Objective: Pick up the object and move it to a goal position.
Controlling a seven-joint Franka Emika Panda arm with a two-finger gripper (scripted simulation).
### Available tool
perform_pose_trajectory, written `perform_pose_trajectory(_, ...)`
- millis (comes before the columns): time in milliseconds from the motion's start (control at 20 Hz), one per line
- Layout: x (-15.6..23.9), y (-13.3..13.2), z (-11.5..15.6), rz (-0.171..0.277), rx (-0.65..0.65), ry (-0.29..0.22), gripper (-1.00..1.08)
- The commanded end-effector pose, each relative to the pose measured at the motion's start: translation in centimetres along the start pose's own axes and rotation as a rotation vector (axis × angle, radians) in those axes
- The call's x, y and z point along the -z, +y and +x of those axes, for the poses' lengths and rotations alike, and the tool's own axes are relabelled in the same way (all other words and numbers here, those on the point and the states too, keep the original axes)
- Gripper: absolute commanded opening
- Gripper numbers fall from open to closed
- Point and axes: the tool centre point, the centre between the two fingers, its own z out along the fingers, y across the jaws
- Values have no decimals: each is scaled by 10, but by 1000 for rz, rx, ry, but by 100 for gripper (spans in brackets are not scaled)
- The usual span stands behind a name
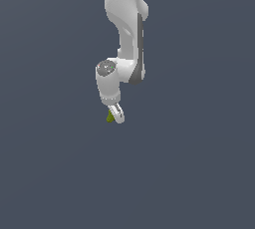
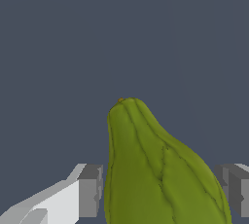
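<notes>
You are not seeing any readable text, label, brand, number or sign in either view

Exterior view: set well back, looking steeply down on the white jointed robot arm (image 1: pixel 124 39), which enters from twelve o'clock against plain slate-grey ground. Wrist view: mounted on the arm, very close, looking along the grey-padded end effector (image 2: pixel 160 189). Both views share the end effector (image 1: pixel 115 116) and the olive-green ribbed lumpy chunk (image 2: pixel 155 169) (image 1: pixel 109 117).
</notes>
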Motion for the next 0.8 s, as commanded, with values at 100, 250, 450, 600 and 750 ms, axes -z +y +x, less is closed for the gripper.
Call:
perform_pose_trajectory(100, -1, 1, 0, -2, 0, 0, -100)
perform_pose_trajectory(250, 1, 0, 0, 0, 0, 0, -100)
perform_pose_trajectory(450, 9, 2, 2, 0, 0, 0, -100)
perform_pose_trajectory(600, 21, 5, 6, 0, -1, -1, -100)
perform_pose_trajectory(750, 37, 9, 10, 0, -1, -1, -100)
